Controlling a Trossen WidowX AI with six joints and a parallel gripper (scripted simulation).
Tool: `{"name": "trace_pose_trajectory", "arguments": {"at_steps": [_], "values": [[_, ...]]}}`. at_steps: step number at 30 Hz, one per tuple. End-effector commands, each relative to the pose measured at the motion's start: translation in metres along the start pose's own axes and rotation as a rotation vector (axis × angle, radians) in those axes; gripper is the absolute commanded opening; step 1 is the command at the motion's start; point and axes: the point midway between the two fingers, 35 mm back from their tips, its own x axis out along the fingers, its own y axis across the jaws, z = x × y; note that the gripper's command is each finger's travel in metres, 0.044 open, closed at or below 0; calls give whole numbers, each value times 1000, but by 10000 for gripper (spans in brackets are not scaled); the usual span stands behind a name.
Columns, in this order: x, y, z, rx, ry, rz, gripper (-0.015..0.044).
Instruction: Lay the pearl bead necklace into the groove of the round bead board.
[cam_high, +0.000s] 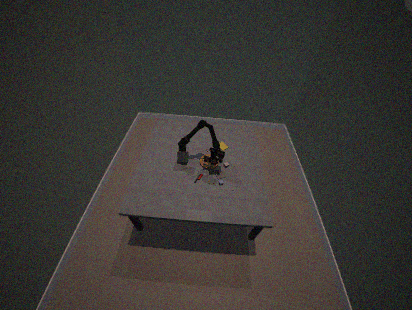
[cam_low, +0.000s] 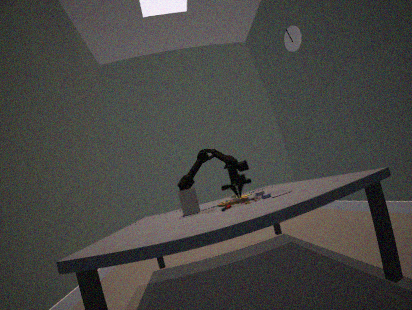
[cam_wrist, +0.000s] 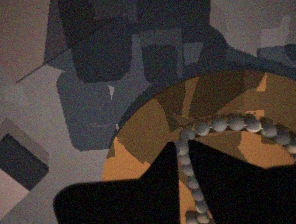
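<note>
The pearl bead necklace (cam_wrist: 236, 123) shows in the wrist view as a string of grey-white beads. It curves over the round orange bead board (cam_wrist: 118, 167) (cam_high: 202, 162), then bends sharply and runs down between the fingers. My gripper (cam_wrist: 181, 147) (cam_low: 239, 196) points down at the board and is shut on the necklace, near that bend. A few beads bunch up at the lower edge of the wrist view. The groove is mostly in shadow or hidden by beads and fingers, so I cannot tell which beads sit in it.
A red object (cam_high: 200, 177) (cam_low: 227, 206) lies in front of the board. A yellow piece (cam_high: 223, 146) is behind the gripper. A small pinkish block (cam_high: 226, 164) and a bluish-white object (cam_high: 221, 182) lie to the right. A dark and pale block (cam_wrist: 22, 162) is left of the board in the wrist view.
</note>
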Motion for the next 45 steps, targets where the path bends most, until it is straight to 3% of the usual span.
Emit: {"name": "trace_pose_trajectory", "arguments": {"at_steps": [1, 10, 27, 45], "values": [[2, -1, 2, -1, 0, -7, 0], [10, -1, 2, -1, 0, -7, 0], [5, 0, 1, -4, 0, -6, 440], [2, 0, 1, -1, 0, -7, 440]]}}
